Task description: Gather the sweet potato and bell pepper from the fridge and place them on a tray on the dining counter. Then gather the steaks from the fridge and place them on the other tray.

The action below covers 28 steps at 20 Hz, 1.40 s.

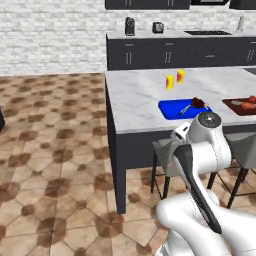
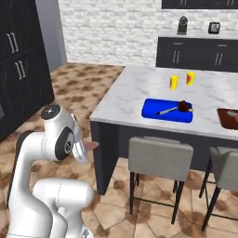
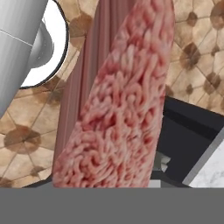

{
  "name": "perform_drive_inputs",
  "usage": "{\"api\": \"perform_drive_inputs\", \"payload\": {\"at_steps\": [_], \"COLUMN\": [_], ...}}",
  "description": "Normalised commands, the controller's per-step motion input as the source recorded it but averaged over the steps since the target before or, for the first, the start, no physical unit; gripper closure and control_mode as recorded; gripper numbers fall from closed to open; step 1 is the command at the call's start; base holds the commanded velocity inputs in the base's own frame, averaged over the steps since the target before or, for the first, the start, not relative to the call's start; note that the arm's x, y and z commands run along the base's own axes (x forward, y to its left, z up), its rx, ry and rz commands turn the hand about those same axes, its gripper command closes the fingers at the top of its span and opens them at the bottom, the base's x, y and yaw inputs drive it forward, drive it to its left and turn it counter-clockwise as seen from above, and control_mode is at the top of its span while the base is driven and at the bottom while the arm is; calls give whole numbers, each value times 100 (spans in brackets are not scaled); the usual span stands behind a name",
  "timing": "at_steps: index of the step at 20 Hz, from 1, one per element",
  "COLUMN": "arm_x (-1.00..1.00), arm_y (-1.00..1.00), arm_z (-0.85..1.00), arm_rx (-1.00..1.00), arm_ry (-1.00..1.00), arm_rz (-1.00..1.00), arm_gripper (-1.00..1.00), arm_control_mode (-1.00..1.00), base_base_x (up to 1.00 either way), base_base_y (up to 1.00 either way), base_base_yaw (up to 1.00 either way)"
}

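Steak [image 3: 118, 105] clamped upright in gripper [image 2: 88, 148], low beside dining counter's [image 1: 135, 95] near-left corner, tiled floor [image 1: 50, 150] open to left. One blue tray [image 1: 172, 111] at near edge; one dark tray [image 1: 235, 106] further right. Two yellow cups [image 1: 170, 82] mid-counter. Two stools [image 2: 158, 155] under near edge.

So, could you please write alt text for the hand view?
A slab of raw pink steak fills the middle, held close to the camera. Behind it lie brown patterned floor tiles and, lower right, the dark-based dining counter with a corner of its marbled top.
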Motion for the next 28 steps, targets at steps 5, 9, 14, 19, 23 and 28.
{"api": "perform_drive_inputs", "payload": {"at_steps": [5, 9, 14, 19, 23, 28], "arm_x": [0, 0, 0, 0, 0, 0], "arm_y": [0, 0, 0, 0, 0, 0], "arm_z": [0, 0, 0, 0, 0, 0], "arm_rx": [0, 0, 0, 0, 0, 0], "arm_ry": [0, 0, 0, 0, 0, 0], "arm_rz": [0, 0, 0, 0, 0, 0], "arm_gripper": [100, 100, 100, 100, 100, 100], "arm_control_mode": [100, 100, 100, 100, 100, 100], "base_base_x": [37, 32, 33, 41, 31, 34], "base_base_y": [33, 49, 48, 37, 43, 49], "base_base_yaw": [-27, -25, -25, -23, -22, -20]}}
